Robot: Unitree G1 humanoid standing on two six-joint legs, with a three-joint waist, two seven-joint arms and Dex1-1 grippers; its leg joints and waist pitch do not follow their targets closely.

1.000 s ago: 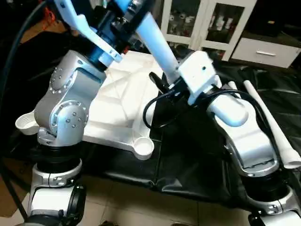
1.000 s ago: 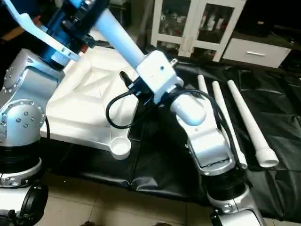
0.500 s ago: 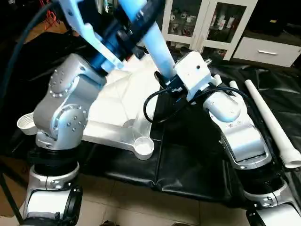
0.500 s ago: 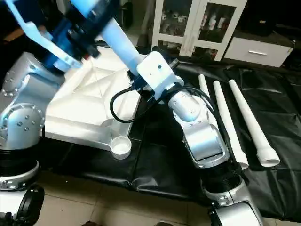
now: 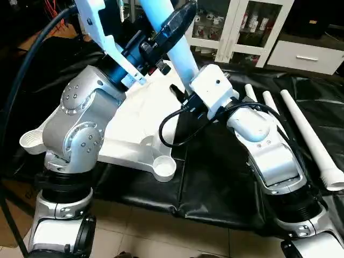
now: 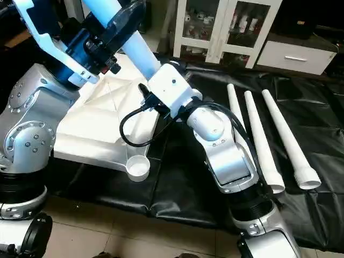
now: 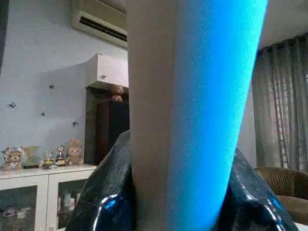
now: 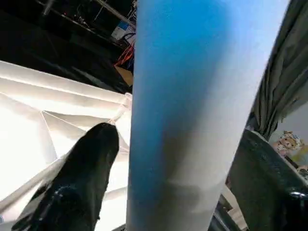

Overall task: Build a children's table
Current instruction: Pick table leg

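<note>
Upside down on the black mat [image 5: 215, 183]: the square table top [image 6: 107, 129], ribbed underside up, round corner sockets [image 6: 138, 167] showing at 6 o'clock. At 3 o'clock, three spare legs [image 6: 279, 134] side by side, well apart from the arms. Above, tilted: one leg [image 5: 174, 37], clamped by both the left gripper [image 7: 168, 192] and the right gripper [image 8: 159, 187]. Best lowered plumb over a socket before twisting. Cabinet [image 6: 226, 27] close at 12 o'clock; open room toward 3.

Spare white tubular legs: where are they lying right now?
Three white tubular legs lie side by side on the black mat, on the robot's right, beyond its right forearm.
</note>
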